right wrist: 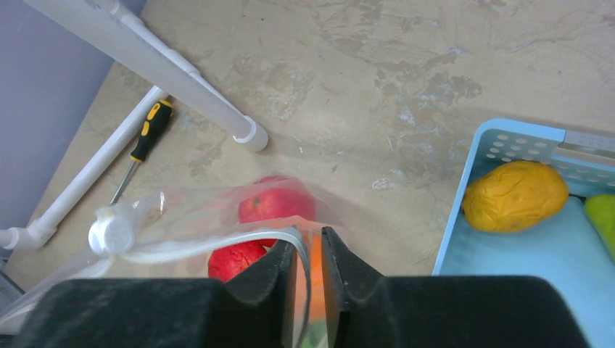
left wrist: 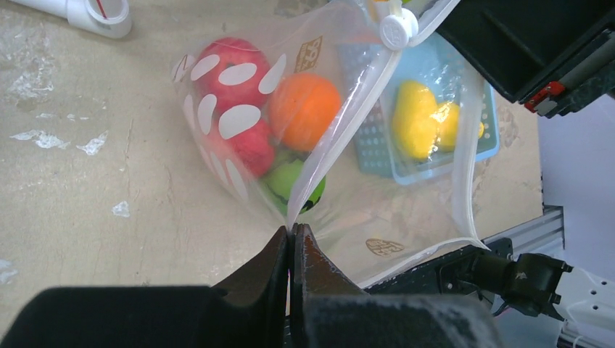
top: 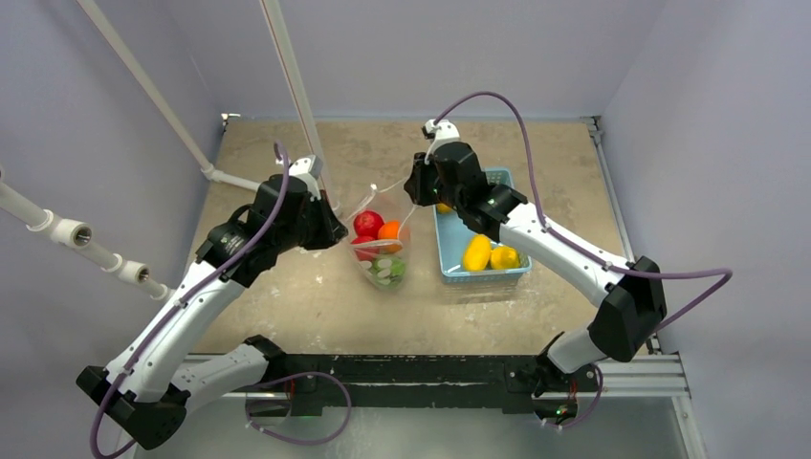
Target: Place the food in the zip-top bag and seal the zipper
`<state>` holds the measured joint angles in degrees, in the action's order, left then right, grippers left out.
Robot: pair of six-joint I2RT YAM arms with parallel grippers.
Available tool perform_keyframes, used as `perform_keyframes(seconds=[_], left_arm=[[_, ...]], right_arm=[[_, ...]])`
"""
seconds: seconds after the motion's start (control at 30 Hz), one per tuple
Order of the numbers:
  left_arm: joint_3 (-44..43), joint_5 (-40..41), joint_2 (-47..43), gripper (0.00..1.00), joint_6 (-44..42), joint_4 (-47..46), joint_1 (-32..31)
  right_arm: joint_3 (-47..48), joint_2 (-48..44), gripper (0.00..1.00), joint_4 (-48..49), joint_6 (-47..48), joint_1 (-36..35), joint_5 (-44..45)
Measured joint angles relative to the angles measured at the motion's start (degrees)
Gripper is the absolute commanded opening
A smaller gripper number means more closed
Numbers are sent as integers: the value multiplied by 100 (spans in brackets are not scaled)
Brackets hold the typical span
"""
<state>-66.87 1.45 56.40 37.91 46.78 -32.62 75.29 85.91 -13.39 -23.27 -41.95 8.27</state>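
The zip-top bag [top: 383, 251] hangs open between my two grippers, clear with white dots [left wrist: 239, 123]. Inside it lies food: red fruits [top: 367, 224], an orange one [left wrist: 304, 110] and a green one [left wrist: 290, 181]. My left gripper [left wrist: 294, 232] is shut on the end of the bag's mouth, from where the zipper [left wrist: 341, 138] runs up to its white slider [left wrist: 397, 30]. My right gripper [right wrist: 308, 239] stands slightly open at the other end, the zipper [right wrist: 217, 246] curving loosely between its fingers. More food, yellow fruits [top: 476, 252], lies in the basket.
A light-blue basket [top: 449, 263] stands just right of the bag, also seen under the right wrist [right wrist: 464, 217]. White pipes [top: 292, 86] cross the back left of the table. A yellow-and-black screwdriver [right wrist: 149, 130] lies beside them.
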Motion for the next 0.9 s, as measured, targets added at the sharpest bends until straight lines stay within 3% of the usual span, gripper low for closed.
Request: perform_keyframes(seconds=[0.13,0.3,0.57,0.9], left_arm=[[42,7,26,0,-2,4,0],[42,44,26,0,-4,7,0],[42,195,33,0,-68,83,0],[42,313,48,0,-109,85,0]], right_arm=[[0,-9,38,0,2,11,31],[0,-83,42,-59,-7,26,142],[116,-573,62,-382,-26,39,610],[-114,-603,69,-461,-260,459,1200]])
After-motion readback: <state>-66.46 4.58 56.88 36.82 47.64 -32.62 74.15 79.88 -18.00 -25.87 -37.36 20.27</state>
